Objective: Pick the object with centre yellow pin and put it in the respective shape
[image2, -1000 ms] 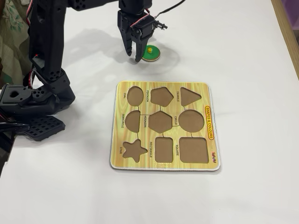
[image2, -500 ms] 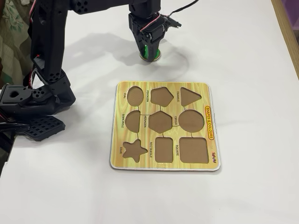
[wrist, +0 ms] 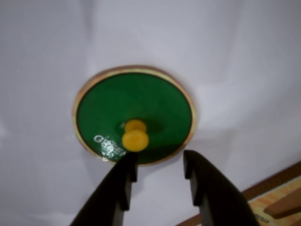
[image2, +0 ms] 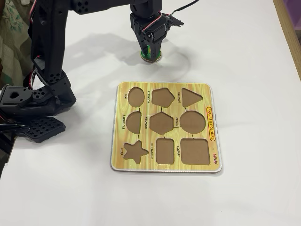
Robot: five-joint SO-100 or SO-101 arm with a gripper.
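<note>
A green round disc (wrist: 136,101) with a yellow pin (wrist: 135,135) at its centre lies flat on the white table. In the wrist view my gripper (wrist: 160,162) is open just above it, the left finger close under the pin, the right finger off the disc's edge. In the fixed view the gripper (image2: 150,54) hangs over the disc (image2: 151,57) at the top, mostly hiding it. The shape board (image2: 164,127) lies in the middle with several empty cut-outs, among them a circle (image2: 193,122).
The arm's black base (image2: 33,108) stands at the left of the fixed view. The board's corner (wrist: 277,197) shows at the lower right of the wrist view. A wooden edge (image2: 287,28) runs along the table's right side.
</note>
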